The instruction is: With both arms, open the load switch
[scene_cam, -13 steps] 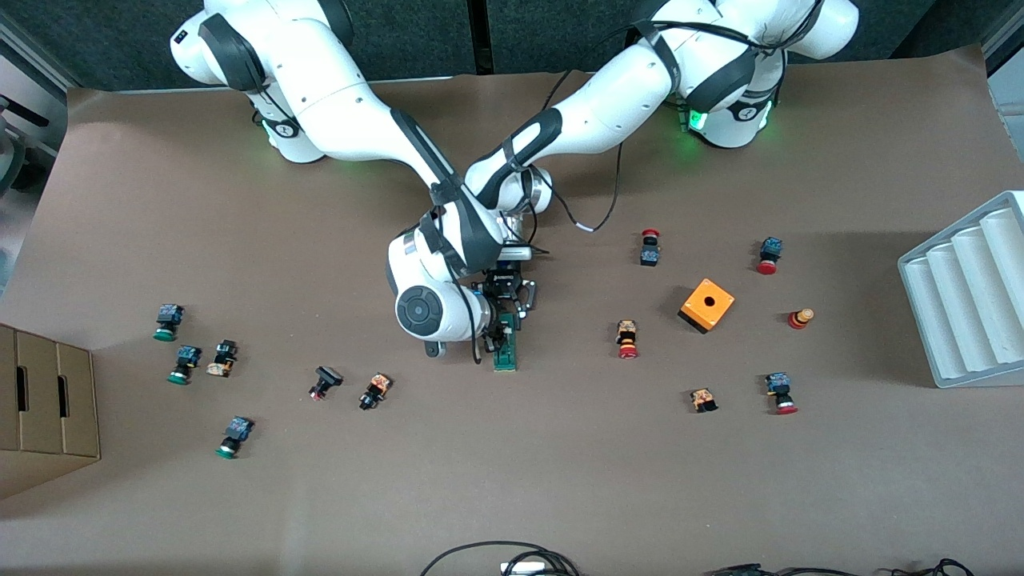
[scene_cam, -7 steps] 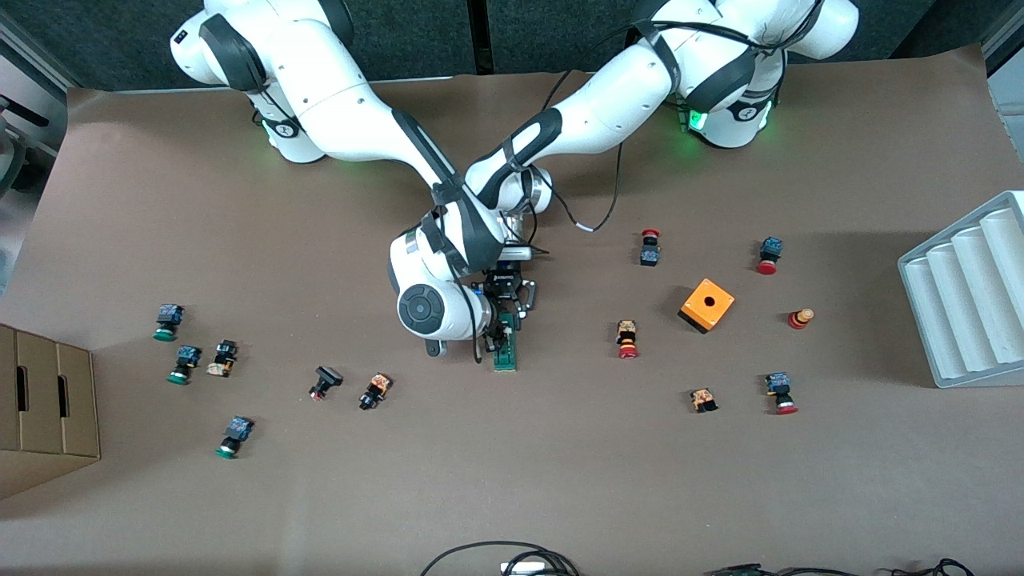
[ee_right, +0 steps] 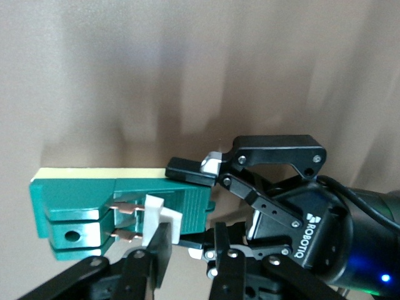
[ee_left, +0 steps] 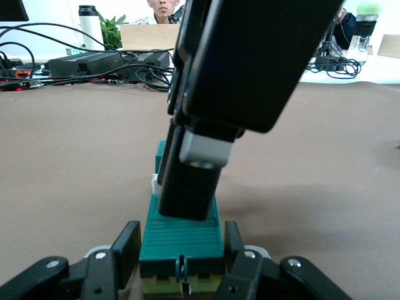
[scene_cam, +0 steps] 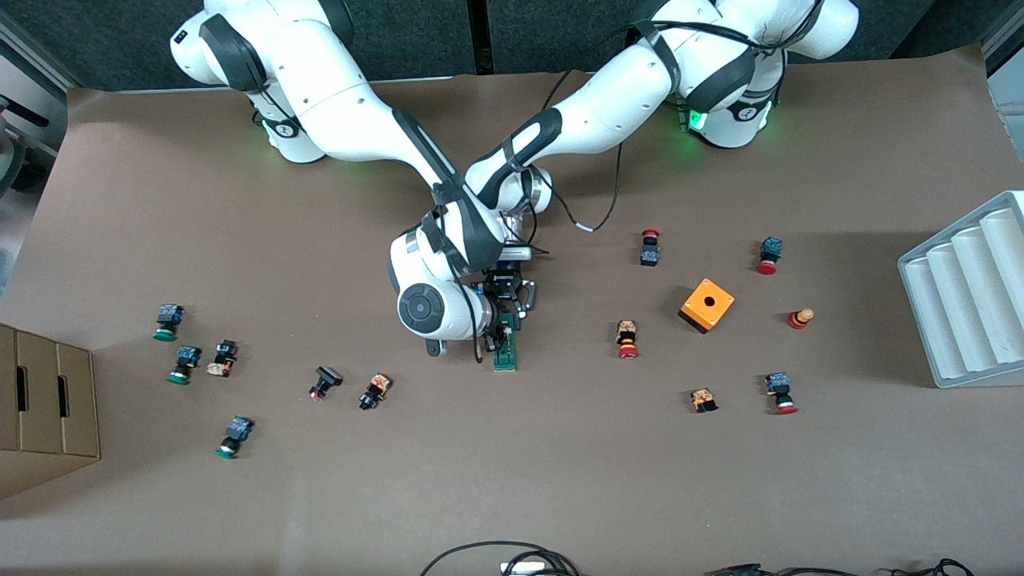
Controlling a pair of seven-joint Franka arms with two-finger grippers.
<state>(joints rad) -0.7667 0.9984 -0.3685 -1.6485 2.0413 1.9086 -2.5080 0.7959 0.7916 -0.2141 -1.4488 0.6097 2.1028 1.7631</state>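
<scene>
The load switch (scene_cam: 506, 352), a narrow dark-green block, lies mid-table with both arms meeting over it. My left gripper (scene_cam: 512, 316) is shut on the end of the switch farther from the front camera. In the left wrist view its fingers (ee_left: 128, 247) press both sides of the green body (ee_left: 182, 234). My right gripper (ee_right: 190, 250) hangs over the switch (ee_right: 81, 200) at its white lever (ee_right: 164, 215). Its fingers stand a little apart. One fingertip (ee_right: 159, 247) sits right at the lever. That finger (ee_left: 190, 184) hides part of the switch in the left wrist view.
An orange cube (scene_cam: 707, 305) and several push-buttons (scene_cam: 627, 338) lie toward the left arm's end. More push-buttons (scene_cam: 374, 390) lie toward the right arm's end. A white ridged rack (scene_cam: 968, 296) and a cardboard box (scene_cam: 44, 408) stand at the table's two ends. Cables (scene_cam: 504, 560) lie at the near edge.
</scene>
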